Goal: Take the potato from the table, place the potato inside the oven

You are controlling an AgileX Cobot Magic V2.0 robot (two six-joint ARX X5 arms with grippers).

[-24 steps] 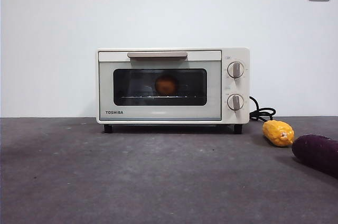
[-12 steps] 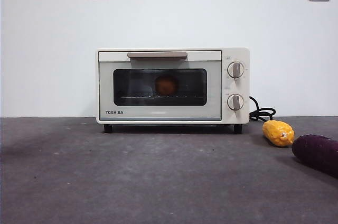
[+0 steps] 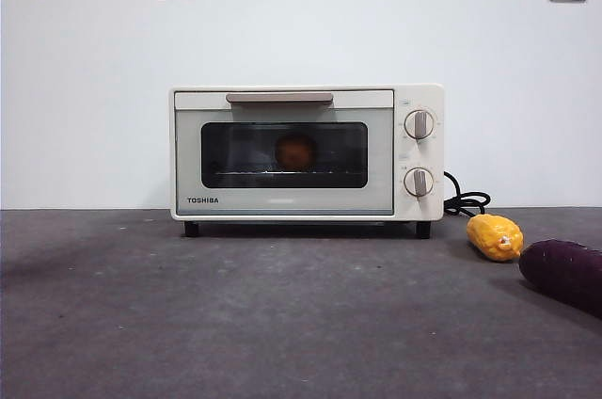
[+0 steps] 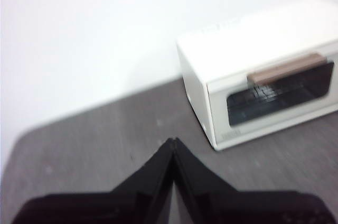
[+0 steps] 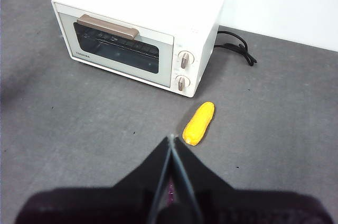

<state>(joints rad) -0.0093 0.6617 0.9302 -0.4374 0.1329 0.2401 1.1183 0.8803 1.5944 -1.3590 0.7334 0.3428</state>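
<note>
The cream-white Toshiba oven stands at the back of the dark grey table, its glass door closed. Through the glass the orange-brown potato rests on the wire rack inside. My left gripper is shut and empty, raised above the table off the oven's handle-side corner. My right gripper is shut too, hovering high over the table in front of the oven. Neither gripper shows in the front view.
A yellow corn piece lies right of the oven, also in the right wrist view as the corn. A dark purple vegetable lies at the right edge. The black cord coils behind the oven.
</note>
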